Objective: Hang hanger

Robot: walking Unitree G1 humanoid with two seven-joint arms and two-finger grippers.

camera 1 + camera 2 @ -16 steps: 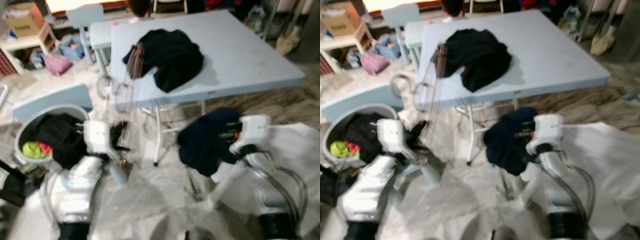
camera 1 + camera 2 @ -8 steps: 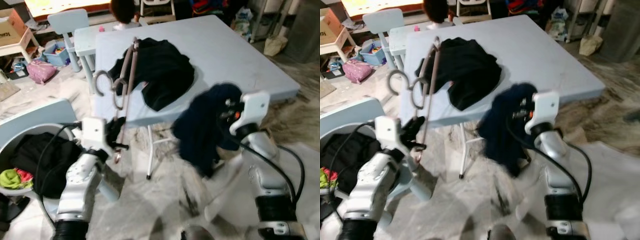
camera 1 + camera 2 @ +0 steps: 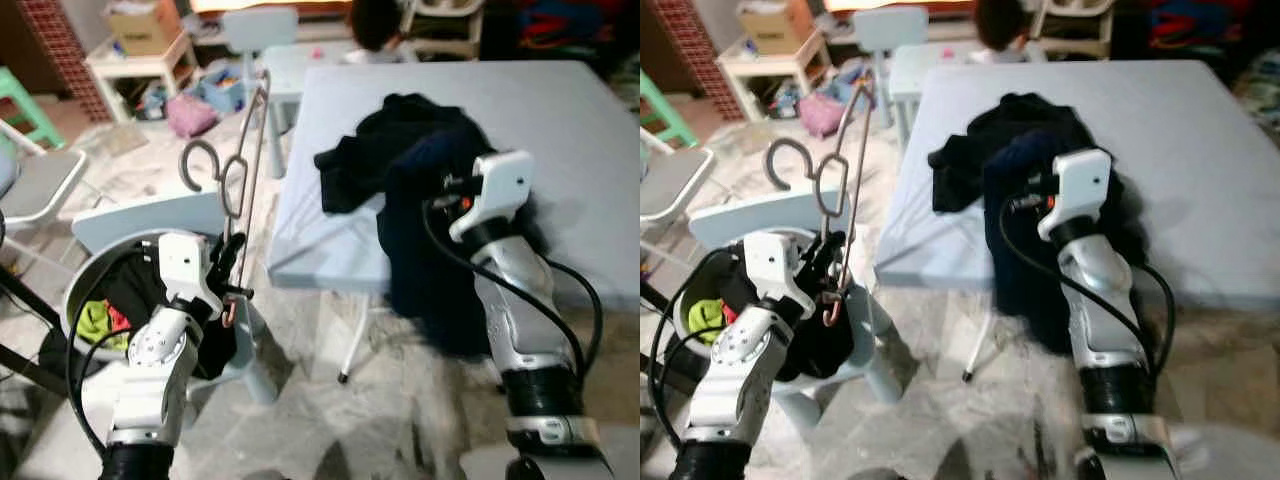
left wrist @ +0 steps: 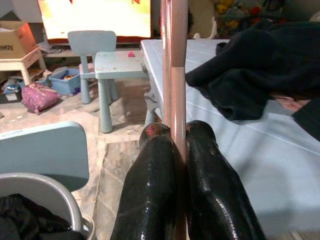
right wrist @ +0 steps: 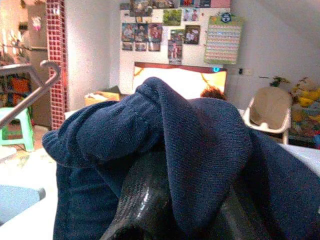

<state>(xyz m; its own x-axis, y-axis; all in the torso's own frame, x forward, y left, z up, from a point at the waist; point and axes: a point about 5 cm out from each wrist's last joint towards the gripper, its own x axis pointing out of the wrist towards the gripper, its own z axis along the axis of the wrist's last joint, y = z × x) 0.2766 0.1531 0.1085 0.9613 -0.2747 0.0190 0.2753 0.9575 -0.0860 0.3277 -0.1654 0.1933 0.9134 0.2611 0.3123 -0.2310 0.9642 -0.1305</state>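
Left pincer (image 3: 232, 262) pinches the hangers (image 3: 243, 170) sticking straight up from it; right pincer (image 5: 165, 200) clamps a navy garment (image 3: 430, 240).

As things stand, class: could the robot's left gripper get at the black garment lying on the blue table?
Probably not yet. The left gripper is shut on the hangers beside the laundry basket, and the black garment lies across the table, with the navy garment hanging from the right gripper.

- Black clothes heap (image 3: 400, 140) lies on the pale blue worktop (image 3: 590, 150), just beyond the right claw.
- Grey laundry basket (image 3: 85, 290) beside the left claw.
- Small blue chair (image 4: 92, 42) further off.
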